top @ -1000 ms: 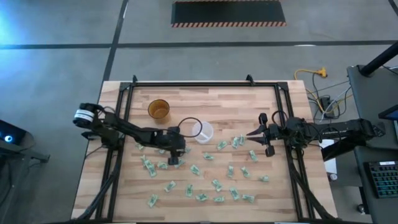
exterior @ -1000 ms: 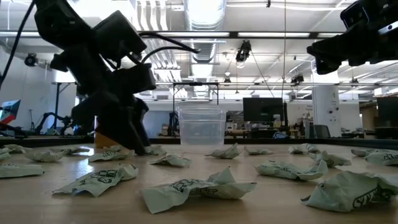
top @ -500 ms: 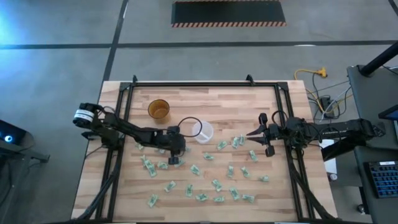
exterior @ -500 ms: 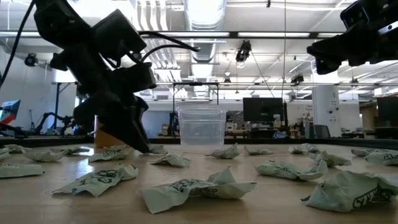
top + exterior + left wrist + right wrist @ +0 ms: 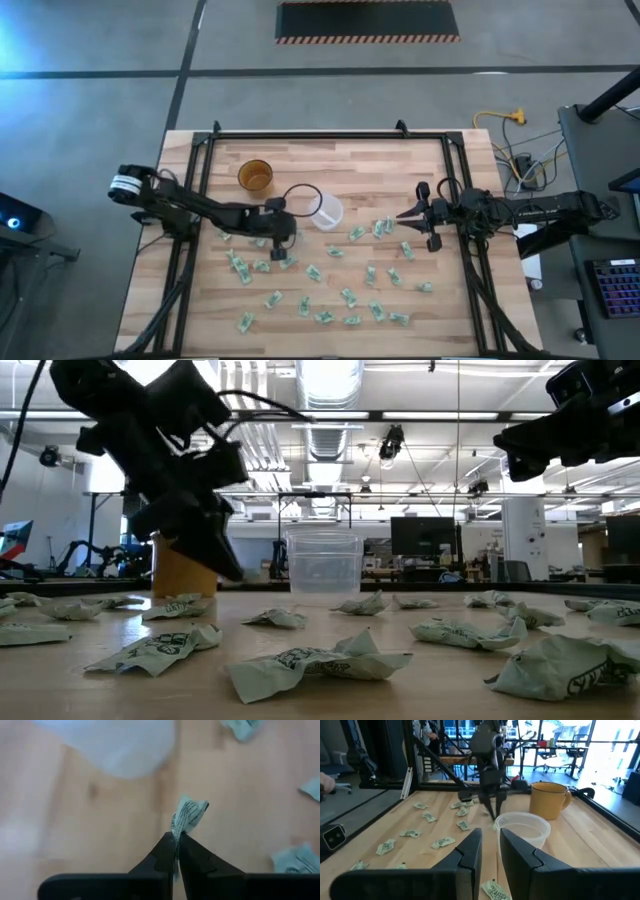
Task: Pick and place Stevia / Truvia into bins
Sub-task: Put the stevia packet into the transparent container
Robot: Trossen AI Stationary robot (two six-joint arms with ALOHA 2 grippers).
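Note:
Many pale green and white Stevia sachets point(image 5: 350, 297) lie flat and scattered over the wooden table's near half. The bin, a translucent whitish cup point(image 5: 326, 211), stands upright near the table's middle. My left gripper point(image 5: 281, 243) hangs just left of and nearer than the cup, a little above the table, shut on one sachet point(image 5: 189, 814). My right gripper point(image 5: 408, 214) waits level above the table's right side, open point(image 5: 490, 842) with nothing between its fingers. My left gripper pinches one end of the sachet point(image 5: 176, 831) between its two fingertips point(image 5: 167, 845), which slant downward from the table's left. The sachet's free end point(image 5: 192, 810) sticks out beyond the fingertips. It is lifted clear of the wood.
An amber-brown cup point(image 5: 255, 176) stands at the far left, behind the left arm. A black metal frame point(image 5: 320, 134) borders the table. Loose sachets point(image 5: 310, 660) crowd the near side; bare wood lies along the far side behind the cups.
My left gripper has shut on a sachet on the table and then risen, tipping up a little. The sachet has come off the wood with it.

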